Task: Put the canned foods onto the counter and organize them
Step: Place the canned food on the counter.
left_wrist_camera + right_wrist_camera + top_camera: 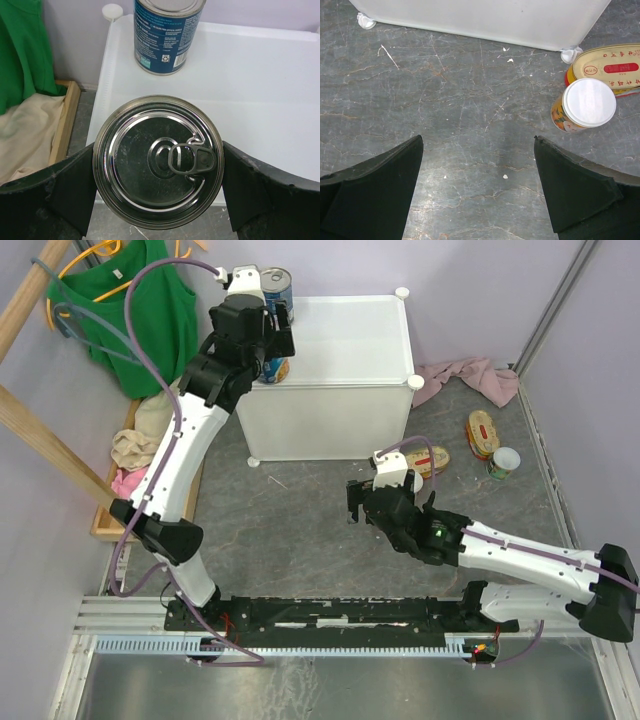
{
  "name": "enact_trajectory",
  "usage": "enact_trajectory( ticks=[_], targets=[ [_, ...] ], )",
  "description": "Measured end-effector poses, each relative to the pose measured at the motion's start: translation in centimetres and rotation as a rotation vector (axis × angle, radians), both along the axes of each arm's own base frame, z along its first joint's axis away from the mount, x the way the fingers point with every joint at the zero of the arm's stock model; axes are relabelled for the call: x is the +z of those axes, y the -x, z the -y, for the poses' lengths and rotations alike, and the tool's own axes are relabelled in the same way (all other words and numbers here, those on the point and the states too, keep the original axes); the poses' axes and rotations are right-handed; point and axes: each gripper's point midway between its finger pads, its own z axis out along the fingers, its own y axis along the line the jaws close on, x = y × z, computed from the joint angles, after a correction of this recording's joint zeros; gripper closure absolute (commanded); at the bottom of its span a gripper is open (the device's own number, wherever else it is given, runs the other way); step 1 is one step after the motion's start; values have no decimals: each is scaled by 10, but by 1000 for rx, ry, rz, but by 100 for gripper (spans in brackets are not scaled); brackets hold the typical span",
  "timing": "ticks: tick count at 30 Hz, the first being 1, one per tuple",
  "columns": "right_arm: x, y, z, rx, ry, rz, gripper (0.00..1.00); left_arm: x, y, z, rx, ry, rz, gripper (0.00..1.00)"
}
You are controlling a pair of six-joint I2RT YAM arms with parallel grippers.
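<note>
**Left gripper clamped on can at counter edge**

The can [157, 162] sits between the left gripper's [159, 150] jaws, with both fingers against its sides, at the counter's [350, 350] left front edge. A second can [277, 288] stands upright at the counter's far left corner. The right gripper [478, 137] hangs wide open over the table [460, 100], near a small can [589, 103] that is just beside a tin [610, 65].

Two tall blue-labelled cans [277, 287], two flat oval gold tins [483, 433], two small white-topped cans [504, 462], one white cabinet [340, 350], two robot arms [185, 455], one green top [140, 310] upper left, one pink cloth [475, 375] upper right, one wooden tray [103, 524] at left edge
</note>
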Motion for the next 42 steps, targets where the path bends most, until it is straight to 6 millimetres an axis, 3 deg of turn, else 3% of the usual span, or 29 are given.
enact_trajectory(
  ticks=[29, 32, 42],
  targets=[
    [-11, -2, -5, 2, 39, -20, 0, -8, -41, -8, -6, 38, 22, 96],
    [-12, -2, -6, 3, 41, -22, 1, -8, -43, -7, -11, 41, 26, 88],
    [-13, -2, -6, 2, 43, -22, 0, -8, -47, -2, -29, 52, 39, 36]
  ],
)
